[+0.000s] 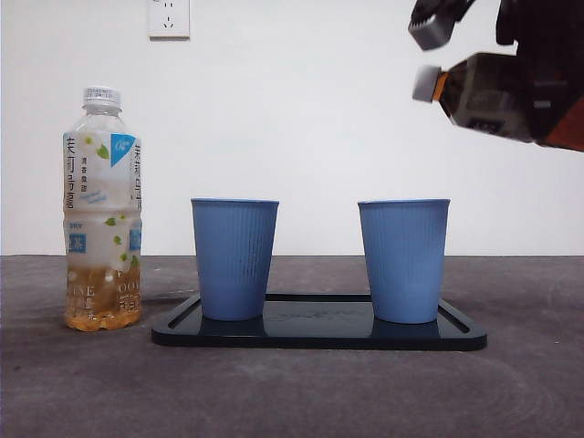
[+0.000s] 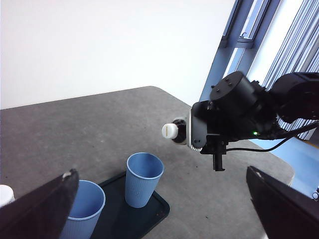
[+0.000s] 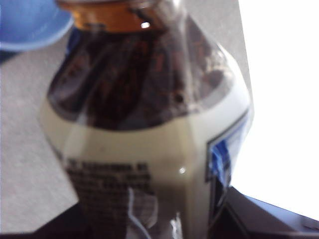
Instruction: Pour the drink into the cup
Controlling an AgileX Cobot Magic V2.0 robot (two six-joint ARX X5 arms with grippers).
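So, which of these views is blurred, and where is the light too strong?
Right wrist view: the dark bottle fills the frame and is soft, out of focus; the background beside it is blown out white. Left wrist view: the window is overexposed. Front view: sharp, with even light on both blue cups.

A wall socket (image 1: 169, 17) sits on the white wall; tall windows (image 2: 279, 45) stand beyond the table's rounded corner.
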